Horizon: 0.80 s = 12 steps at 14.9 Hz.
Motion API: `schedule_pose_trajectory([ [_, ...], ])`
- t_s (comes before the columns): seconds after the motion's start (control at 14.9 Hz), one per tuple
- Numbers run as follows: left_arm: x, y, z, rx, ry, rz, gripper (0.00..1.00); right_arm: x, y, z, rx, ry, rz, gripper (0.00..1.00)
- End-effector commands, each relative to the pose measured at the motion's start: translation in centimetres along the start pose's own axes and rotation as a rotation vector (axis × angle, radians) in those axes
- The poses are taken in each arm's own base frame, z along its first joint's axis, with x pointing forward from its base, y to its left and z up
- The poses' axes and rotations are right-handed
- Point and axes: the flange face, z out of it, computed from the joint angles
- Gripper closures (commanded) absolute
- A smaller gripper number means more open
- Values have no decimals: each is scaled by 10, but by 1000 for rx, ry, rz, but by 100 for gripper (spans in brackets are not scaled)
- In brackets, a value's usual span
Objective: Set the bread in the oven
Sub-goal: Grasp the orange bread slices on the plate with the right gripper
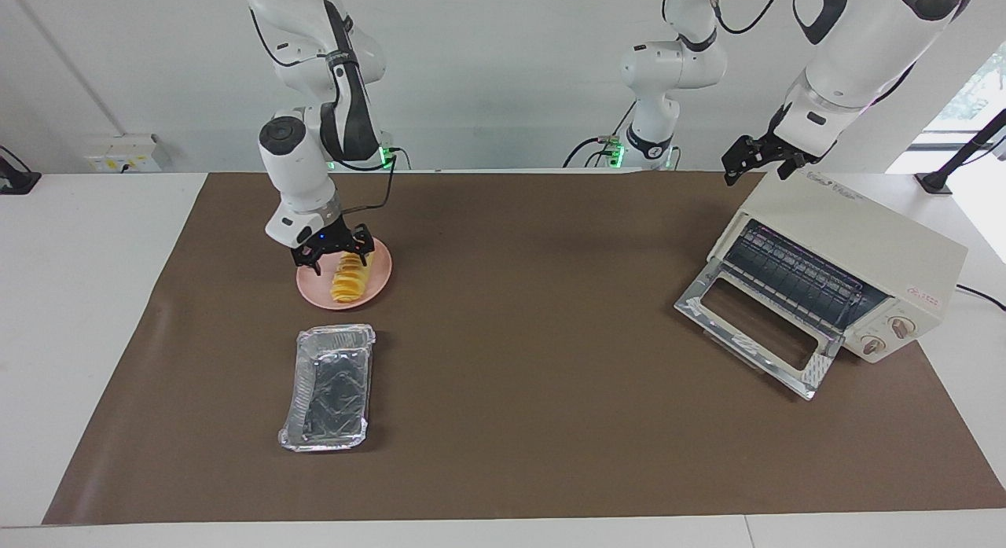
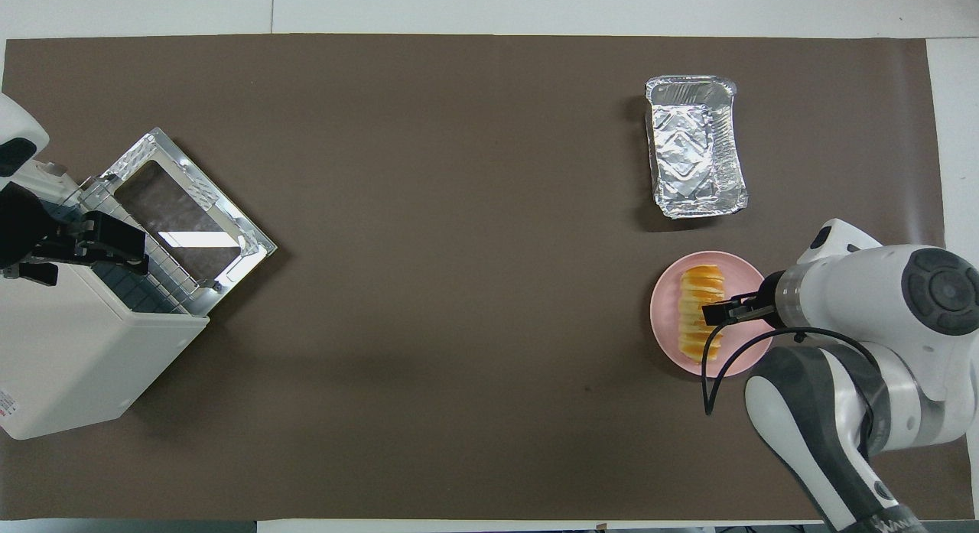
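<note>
Lying under the open right pincer [image 1: 335,257]: the bread [image 1: 351,278].

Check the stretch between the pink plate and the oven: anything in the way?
Nothing: between the plate with the bread and the oven there is only bare brown mat, clearest in the overhead view. The foil tray sits off that line.

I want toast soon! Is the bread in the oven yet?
Not yet. Done: the oven door is already folded down. In hand: the right tool, open, is over the bread, which lies on the pink plate; nothing is gripped. The left tool, open, waits above the oven. Left: grab the bread, carry it across and set it on the rack.
</note>
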Motion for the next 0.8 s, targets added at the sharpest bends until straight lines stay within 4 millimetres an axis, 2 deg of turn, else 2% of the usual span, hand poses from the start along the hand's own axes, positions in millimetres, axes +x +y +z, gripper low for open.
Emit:
schedule_pose_trajectory([
  [0.0, -7, -2, -1, -16, 17, 2, 0, 4, -7, 7, 6, 19, 14, 0],
  [0.27, -7, -2, -1, -16, 15, 2, 0, -3, -9, 18, 6, 7, -19, 0],
  [0.33, -7, -2, -1, -16, 15, 2, 0, -4, -9, 18, 6, 7, -24, 7],
  [0.4, -7, -2, -1, -16, 17, 2, 0, -5, -8, 20, 7, 3, -21, 26],
  [0.54, -7, -2, -1, -16, 17, 2, 0, -7, -9, 25, 8, -8, -24, 90],
  [0.6, -7, -2, -1, -16, 15, 2, 0, -7, -9, 25, 8, -10, -21, 100],
  [0.74, -7, -2, -1, -16, 15, 2, 0, -7, -9, 25, 8, -8, -18, 100],
])
